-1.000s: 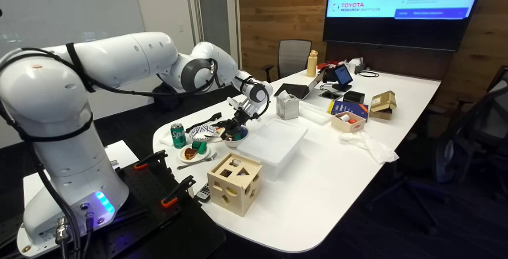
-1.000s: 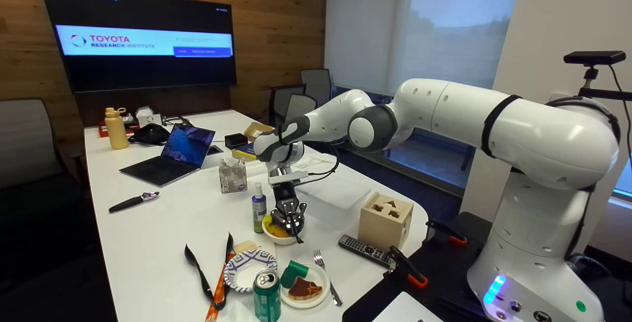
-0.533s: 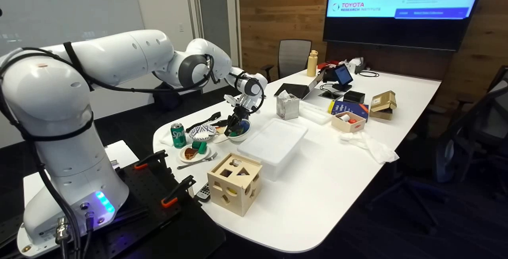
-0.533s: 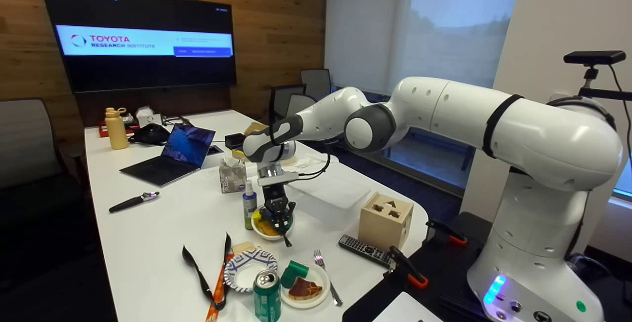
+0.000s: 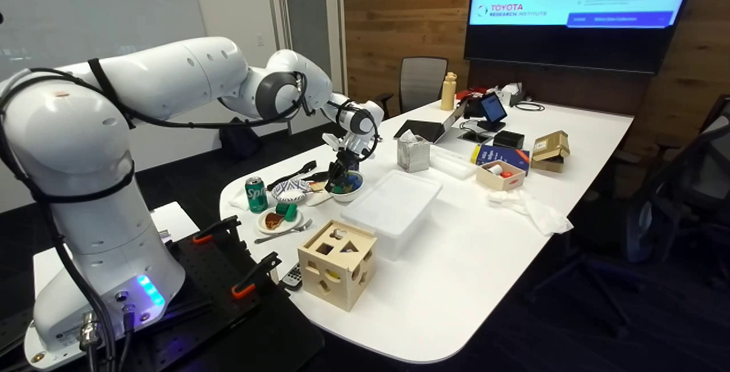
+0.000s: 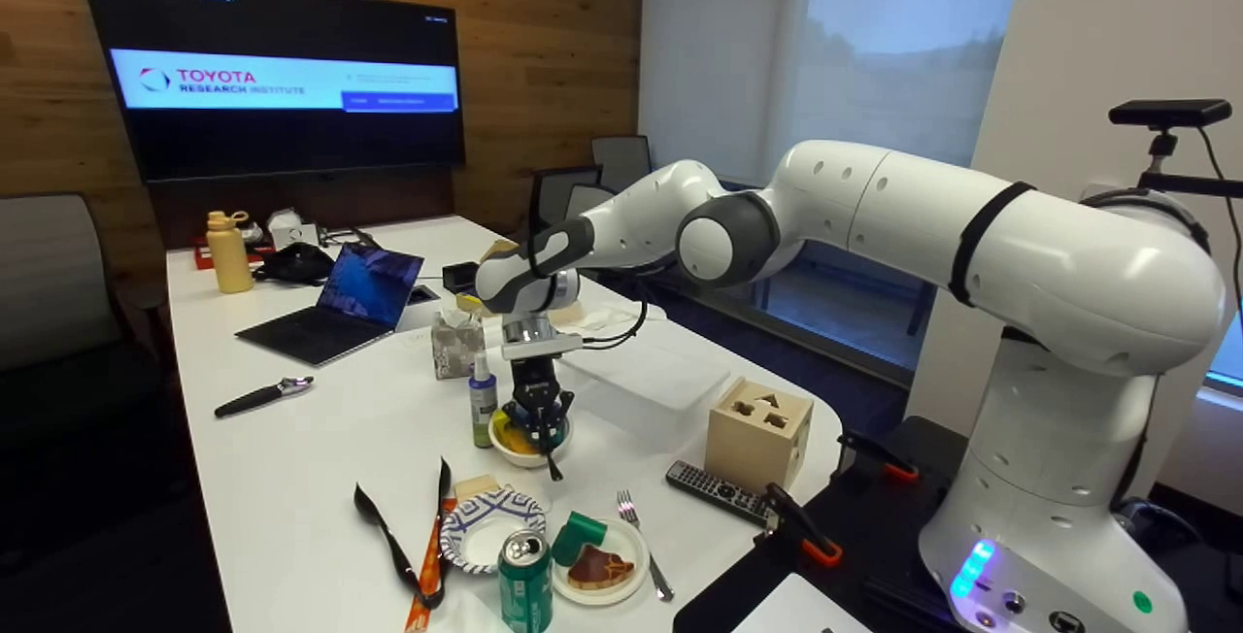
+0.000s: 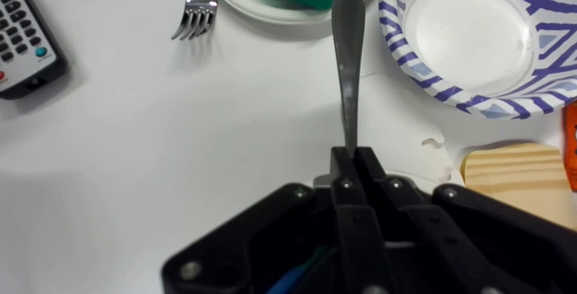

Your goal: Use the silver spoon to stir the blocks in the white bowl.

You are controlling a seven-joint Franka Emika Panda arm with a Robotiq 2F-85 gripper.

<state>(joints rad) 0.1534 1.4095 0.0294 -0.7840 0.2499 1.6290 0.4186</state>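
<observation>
The handle of the silver spoon (image 7: 349,46) sticks out from between my fingertips in the wrist view, and my gripper (image 7: 352,153) is shut on it. The spoon's scoop end is hidden. In both exterior views the gripper (image 6: 547,442) points down at the white bowl (image 6: 520,460), over its near side, and partly covers it. Yellow and orange blocks (image 6: 511,436) show inside the bowl, with blue and green blocks (image 5: 356,182) visible from another side. A sliver of a blue block (image 7: 283,284) shows past the dark finger linkage at the bottom of the wrist view.
Right beside the bowl stands a spray bottle (image 6: 483,408). A clear white bin (image 5: 393,201) flanks it, with the wooden cut-out box (image 5: 336,263) nearer the base. Around lie a patterned paper bowl (image 6: 466,526), a plate (image 6: 636,565), a fork (image 6: 649,555), a can (image 6: 524,580) and a remote (image 6: 717,492).
My gripper, with the spoon, has moved away from the wooden box. The white bowl and the spray bottle have slid the same way. The grip has stayed shut.
</observation>
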